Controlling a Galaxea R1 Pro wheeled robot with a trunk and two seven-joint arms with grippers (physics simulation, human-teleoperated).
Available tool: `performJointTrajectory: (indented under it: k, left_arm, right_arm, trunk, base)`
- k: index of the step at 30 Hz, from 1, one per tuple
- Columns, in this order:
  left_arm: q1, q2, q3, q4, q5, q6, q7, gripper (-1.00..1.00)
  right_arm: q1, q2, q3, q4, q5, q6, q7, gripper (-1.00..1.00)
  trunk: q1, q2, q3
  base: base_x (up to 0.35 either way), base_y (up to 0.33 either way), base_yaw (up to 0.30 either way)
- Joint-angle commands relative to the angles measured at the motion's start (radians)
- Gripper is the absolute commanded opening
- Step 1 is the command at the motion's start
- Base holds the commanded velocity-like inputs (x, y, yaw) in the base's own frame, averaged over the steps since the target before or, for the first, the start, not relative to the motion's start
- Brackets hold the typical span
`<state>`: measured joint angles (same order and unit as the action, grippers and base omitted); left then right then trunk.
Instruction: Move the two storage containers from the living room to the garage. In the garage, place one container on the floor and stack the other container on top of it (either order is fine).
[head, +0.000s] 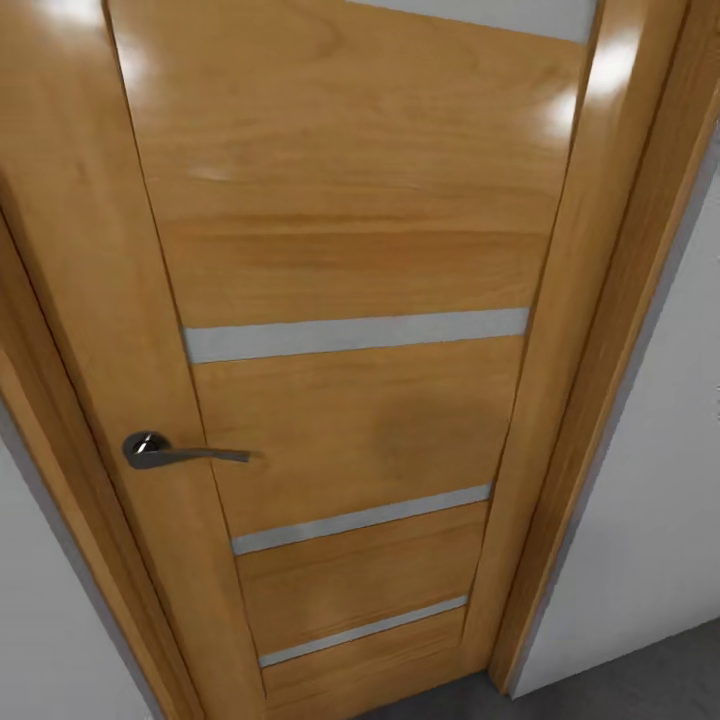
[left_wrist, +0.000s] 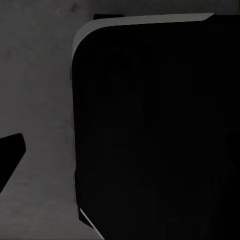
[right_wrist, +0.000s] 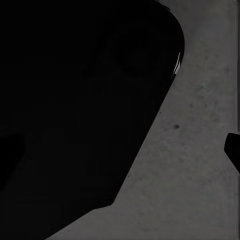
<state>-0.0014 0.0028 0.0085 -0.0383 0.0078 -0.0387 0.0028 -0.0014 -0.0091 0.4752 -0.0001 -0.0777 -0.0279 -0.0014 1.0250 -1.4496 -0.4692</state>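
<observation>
Head view is taken up by a wooden door (head: 350, 300), handle (head: 180, 453) at 8 o'clock, grey floor (head: 640, 680) at 5 o'clock. Gripper state cannot be told; bins unseen.

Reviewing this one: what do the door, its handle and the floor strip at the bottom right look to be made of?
Door: orange-brown wood or veneer, glossy; grain and bright highlights show. Its pale grey strips may be frosted glass or metal, unclear. Handle: dark metal lever, slight sheen. Floor: dark grey, matte, likely concrete; wrist views show it speckled.
</observation>
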Motion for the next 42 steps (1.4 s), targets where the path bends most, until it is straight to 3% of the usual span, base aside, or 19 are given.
performJointTrajectory:
  k: [1, 20, 42]
  left_arm:
    - [0.000, 0.000, 0.001, 0.000, 0.001, -0.003, 0.000, 1.00]
    - [0.000, 0.000, 0.001, 0.000, 0.001, -0.003, 0.000, 1.00]
    - [0.000, 0.000, 0.001, 0.000, 0.001, -0.003, 0.001, 1.00]
  right_arm:
    - [0.000, 0.000, 0.008, 0.000, -0.008, -0.004, 0.000, 1.00]
    - [0.000, 0.000, 0.008, 0.000, -0.008, -0.008, 0.000, 1.00]
    - [0.000, -0.001, 0.008, 0.000, -0.008, -0.009, 0.000, 1.00]
  trunk:
    - [0.000, 0.000, -0.001]
    - [0.000, 0.000, -0.001]
    - [0.000, 0.000, -0.001]
  base:
    - [0.000, -0.196, 0.012]
    - [0.000, -0.270, 0.005]
    - [0.000, -0.025, 0.250]
